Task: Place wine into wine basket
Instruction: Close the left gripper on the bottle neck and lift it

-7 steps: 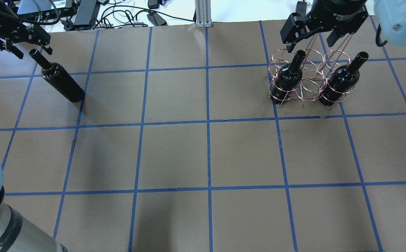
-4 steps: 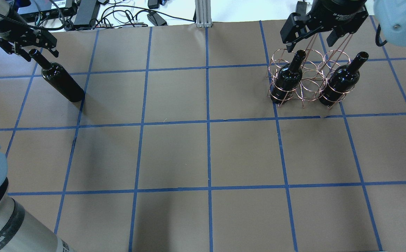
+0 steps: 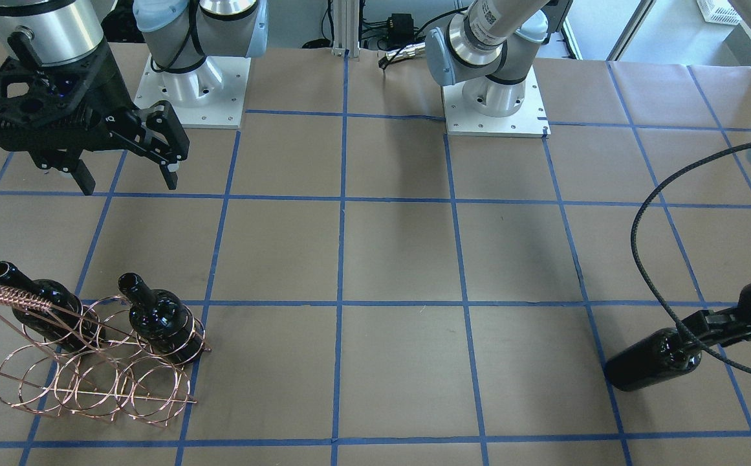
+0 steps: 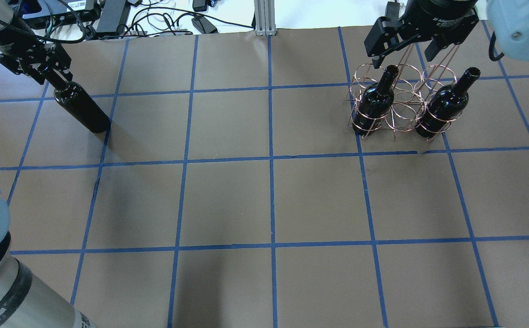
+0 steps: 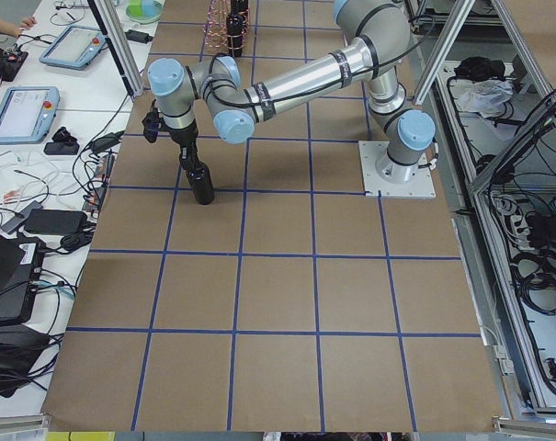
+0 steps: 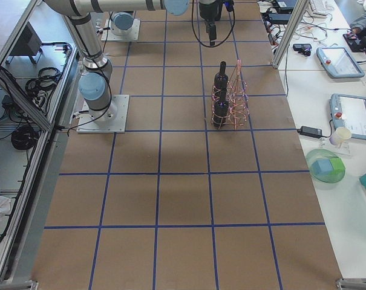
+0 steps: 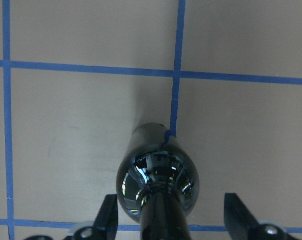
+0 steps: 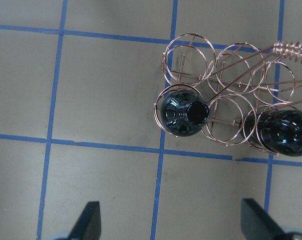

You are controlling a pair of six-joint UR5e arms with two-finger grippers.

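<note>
The wine bottle stands upright on the brown table at the far left, also seen in the front view and the left wrist view. My left gripper is open and straddles the bottle's neck; in the wrist view both fingers stand clear of it. The copper wire wine basket stands at the far right and holds two identical bottles in its outer rings; the middle ring is free. My right gripper hovers open and empty above the basket.
Cables and power bricks lie past the table's far edge, with an aluminium post at the middle. The two arm bases stand on the robot's side. Blue tape lines grid the table.
My left gripper has moved from beside the bottle's mouth to down over its neck, fingers on either side. The bottle, the basket and the right arm have not moved.
</note>
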